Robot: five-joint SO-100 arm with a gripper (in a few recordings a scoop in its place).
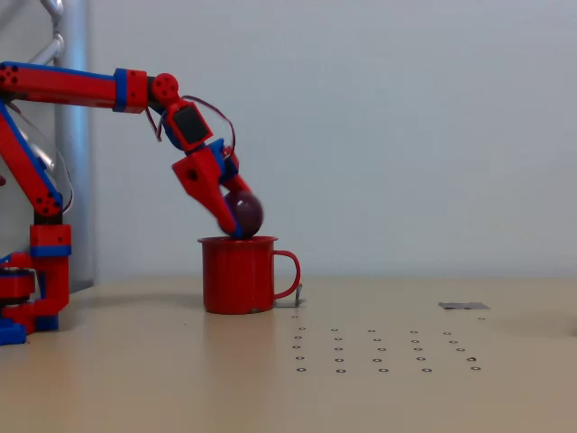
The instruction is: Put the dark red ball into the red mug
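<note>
Hovering just above the rim of the red mug (pixel 236 275) on the worktop (pixel 379 361), the gripper (pixel 236 216) has its jaws clamped on the dark red ball (pixel 245 212), which, released off-centre, could strike that rim and roll away.

The red mug (pixel 237 275) stands upright on the desk (pixel 135 379). It is bright red and round, with a rolled rim at the top. Its thin loop handle sticks out on the right side in the fixed view. The dark red ball (pixel 245 210) is smooth, shiny and plain. It is in the air just above the mug's open mouth, between red jaws.
</note>
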